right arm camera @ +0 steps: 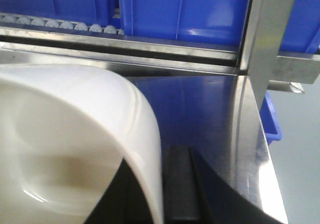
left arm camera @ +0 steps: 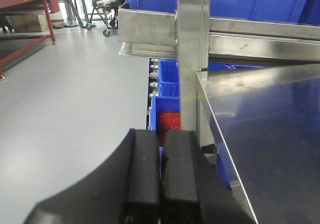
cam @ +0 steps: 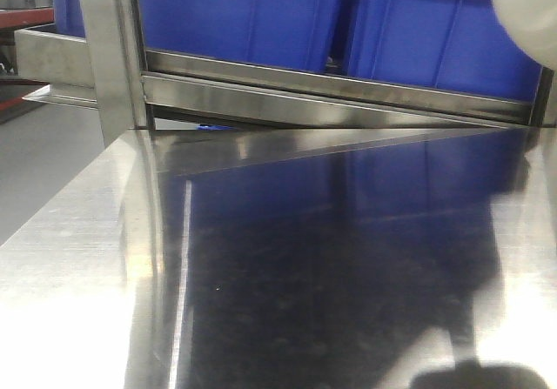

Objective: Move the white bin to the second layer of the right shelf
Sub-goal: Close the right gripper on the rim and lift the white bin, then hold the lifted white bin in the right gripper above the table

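Starting with what is cut off: only a blurred cream-white patch of the white bin [cam: 525, 10] is caught in the front camera's top right corner, and a dark smear [cam: 474, 376] at the bottom edge cannot be identified. On the right wrist view the bin is cropped at the left and bottom. Its glossy, smooth, curved wall fills the foreground, softly shaded. That wall is pinched by the right gripper [right arm camera: 159, 199]: one black finger [right arm camera: 177, 184] is pressed against the outside, the other is mostly hidden under the tub. The bin is held over the mirror-like steel table [right arm camera: 200, 108], just in front of the shelf level [right arm camera: 125, 46], where small white rollers [right arm camera: 50, 22] are glimpsed beneath ribbed blue crates [right arm camera: 175, 8]. The left gripper [left arm camera: 160, 144] is seen clenched on nothing, black pads together, beside the table's edge
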